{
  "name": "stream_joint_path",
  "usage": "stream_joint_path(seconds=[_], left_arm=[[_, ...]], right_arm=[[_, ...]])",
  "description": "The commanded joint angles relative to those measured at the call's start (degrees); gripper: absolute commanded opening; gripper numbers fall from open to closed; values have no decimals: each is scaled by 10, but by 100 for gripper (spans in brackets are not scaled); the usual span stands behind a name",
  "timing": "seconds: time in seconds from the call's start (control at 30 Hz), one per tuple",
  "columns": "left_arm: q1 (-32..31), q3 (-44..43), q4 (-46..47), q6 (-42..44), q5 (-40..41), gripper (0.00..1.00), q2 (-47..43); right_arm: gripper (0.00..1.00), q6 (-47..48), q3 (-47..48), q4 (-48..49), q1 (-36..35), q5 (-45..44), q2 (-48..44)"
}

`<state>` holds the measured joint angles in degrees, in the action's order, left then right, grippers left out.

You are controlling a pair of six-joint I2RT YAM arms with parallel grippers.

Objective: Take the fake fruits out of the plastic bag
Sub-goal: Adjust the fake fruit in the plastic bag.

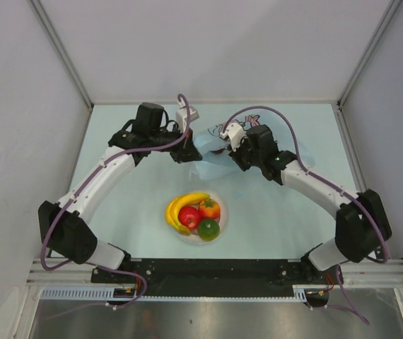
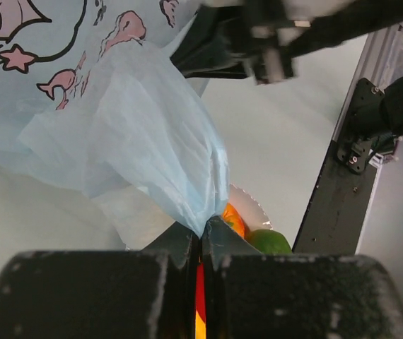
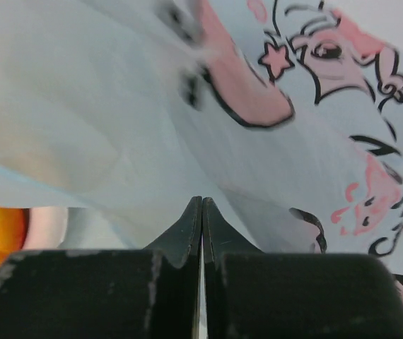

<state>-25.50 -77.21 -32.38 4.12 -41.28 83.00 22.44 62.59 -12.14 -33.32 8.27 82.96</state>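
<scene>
Right wrist: cartoon-printed plastic bag (image 3: 293,176)

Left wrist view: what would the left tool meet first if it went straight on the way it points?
The thin light-blue plastic bag, pinched in the left tool; beyond, probably the white round plate.

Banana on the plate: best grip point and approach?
Probably the banana at mid-curve, from straight above, with the pincer across its narrow width. It lies flat along the left rim of the plate, curled around the apple. Its outer side is free, but the inner finger must slip in beside the apple.
</scene>
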Motion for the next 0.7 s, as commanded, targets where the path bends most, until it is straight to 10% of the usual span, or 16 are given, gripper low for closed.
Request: stream_joint_path(seconds=[0.0,0.67], left_arm=[[26,-58,-64,47,-38,0,-18],[15,-96,-166,148,52,0,53]], right_arm=[[0,-57,6,114,29,-29,44],[87,-292,83,273,74,93,268]])
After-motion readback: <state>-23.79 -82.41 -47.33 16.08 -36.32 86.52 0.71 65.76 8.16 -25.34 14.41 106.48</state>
